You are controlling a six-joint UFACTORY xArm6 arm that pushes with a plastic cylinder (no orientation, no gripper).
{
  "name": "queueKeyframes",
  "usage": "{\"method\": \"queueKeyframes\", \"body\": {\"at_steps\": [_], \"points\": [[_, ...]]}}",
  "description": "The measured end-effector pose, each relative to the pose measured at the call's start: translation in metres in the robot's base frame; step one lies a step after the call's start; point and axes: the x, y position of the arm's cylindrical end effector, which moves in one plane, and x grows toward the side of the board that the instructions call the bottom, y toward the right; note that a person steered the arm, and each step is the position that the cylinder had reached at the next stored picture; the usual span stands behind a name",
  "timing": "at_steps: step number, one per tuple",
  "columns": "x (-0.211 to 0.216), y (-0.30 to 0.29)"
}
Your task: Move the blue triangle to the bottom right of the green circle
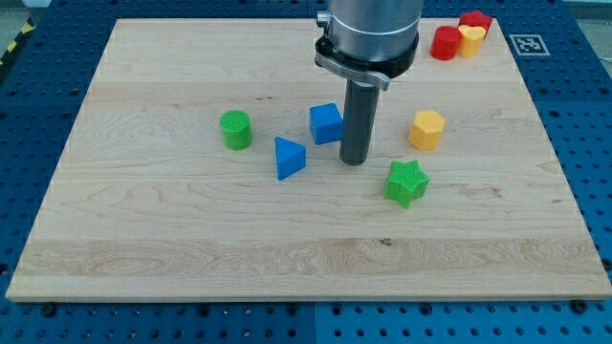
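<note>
The blue triangle [289, 158] lies on the wooden board [143, 239], to the lower right of the green circle [235, 130], with a small gap between them. My tip [354, 160] is down on the board to the right of the blue triangle, about a block's width away. It stands just right of the blue cube [326, 123].
A green star [406, 182] lies to the lower right of my tip. A yellow hexagonal block [427, 129] is to its right. At the view's top right corner sit a red cylinder [445, 43], a yellow block [469, 39] and a red block [476, 19].
</note>
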Motion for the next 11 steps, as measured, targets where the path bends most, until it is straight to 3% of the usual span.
{"method": "queueKeyframes", "body": {"at_steps": [6, 11], "points": [[-0.004, -0.087], [-0.035, -0.128]]}}
